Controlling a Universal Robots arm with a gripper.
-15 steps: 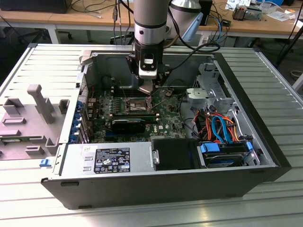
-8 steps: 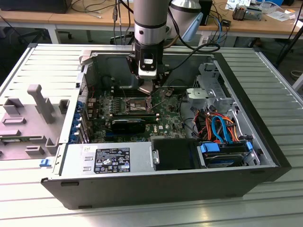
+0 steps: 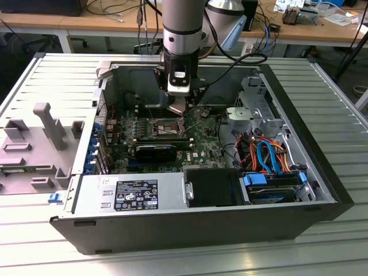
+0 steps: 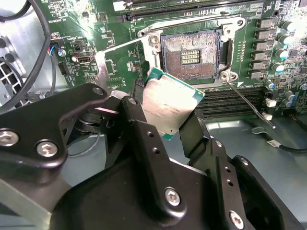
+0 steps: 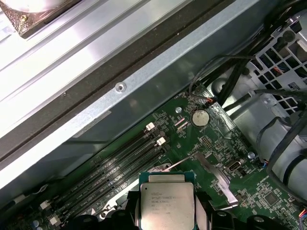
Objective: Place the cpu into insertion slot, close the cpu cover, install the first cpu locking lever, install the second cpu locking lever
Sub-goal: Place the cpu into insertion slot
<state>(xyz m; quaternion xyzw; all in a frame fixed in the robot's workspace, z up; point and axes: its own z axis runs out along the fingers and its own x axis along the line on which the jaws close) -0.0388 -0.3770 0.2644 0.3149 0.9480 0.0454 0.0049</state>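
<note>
Fingers [image 4: 140, 120] closed on chip [image 4: 169, 101], held tilted over green board [image 4: 120, 72], near open socket [image 4: 192, 55]; socket seen bare, dark centre exposed. Gripper [image 3: 183, 110] seen inside computer case [image 3: 201, 230], above board.

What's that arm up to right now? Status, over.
Gripper shut on the cpu, held off the insertion slot. Slot bare, cpu not seated. Nothing lying across it.

My bench [image 3: 52, 253] is ribbed metal; on it lie the open computer case [image 3: 172, 230] and a grey fixture [image 3: 34, 144].
</note>
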